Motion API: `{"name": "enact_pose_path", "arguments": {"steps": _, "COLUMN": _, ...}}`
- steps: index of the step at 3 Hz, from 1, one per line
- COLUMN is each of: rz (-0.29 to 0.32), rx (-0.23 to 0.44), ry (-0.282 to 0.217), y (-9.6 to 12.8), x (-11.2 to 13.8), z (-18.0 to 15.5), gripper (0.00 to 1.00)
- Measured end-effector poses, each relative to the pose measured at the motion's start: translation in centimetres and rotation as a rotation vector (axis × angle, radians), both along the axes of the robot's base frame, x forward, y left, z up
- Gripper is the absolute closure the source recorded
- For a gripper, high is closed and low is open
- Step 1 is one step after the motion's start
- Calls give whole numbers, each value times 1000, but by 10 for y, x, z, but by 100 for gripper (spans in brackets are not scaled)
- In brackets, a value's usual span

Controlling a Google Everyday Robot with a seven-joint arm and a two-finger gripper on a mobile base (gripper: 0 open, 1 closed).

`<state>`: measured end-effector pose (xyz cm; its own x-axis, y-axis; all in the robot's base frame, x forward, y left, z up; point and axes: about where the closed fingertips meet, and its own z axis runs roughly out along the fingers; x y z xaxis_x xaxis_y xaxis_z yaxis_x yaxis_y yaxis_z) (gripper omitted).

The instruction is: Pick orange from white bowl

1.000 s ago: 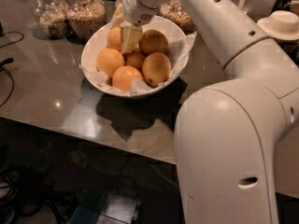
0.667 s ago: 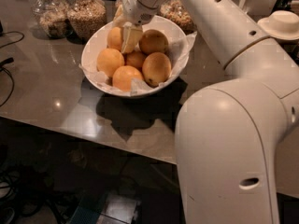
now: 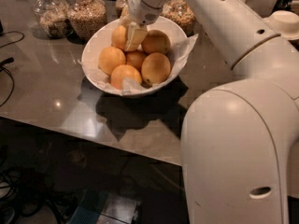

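One bowl [image 3: 96,50] holds six fruits: five deeper-coloured ones [image 3: 156,68] and the orange [image 3: 118,38] at rear left, which the gripper [image 3: 130,34] is beside, fingers closed.

white bowl [image 3: 91,55]: glossy, smooth white, looks like glazed ceramic.
paper lining [image 3: 186,45]: crumpled white paper, matt.
orange [image 3: 117,37]: matt, finely dimpled peel, pale yellow-orange, at the bowl's far side.
gripper [image 3: 131,40]: pale cream, smooth plastic look, down in the far part of the bowl at the orange.
arm [image 3: 243,45]: smooth white plastic shell with a soft sheen.
tabletop [image 3: 46,92]: dark grey, polished, reflects lights.
jars [image 3: 88,14]: clear shiny glass, far left, grainy filling.
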<state>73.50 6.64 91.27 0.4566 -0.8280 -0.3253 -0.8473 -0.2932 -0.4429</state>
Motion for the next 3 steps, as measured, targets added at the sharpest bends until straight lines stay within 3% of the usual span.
{"name": "enact_pose_path", "arguments": {"steps": 1, "rz": -89, "rx": 70, "ry": -19, "y": -23, "x": -8, "z": 14, "gripper": 100}}
{"name": "enact_pose_path", "arguments": {"steps": 3, "rz": -190, "rx": 195, "ry": -57, "y": -50, "x": -35, "z": 45, "gripper": 100}}
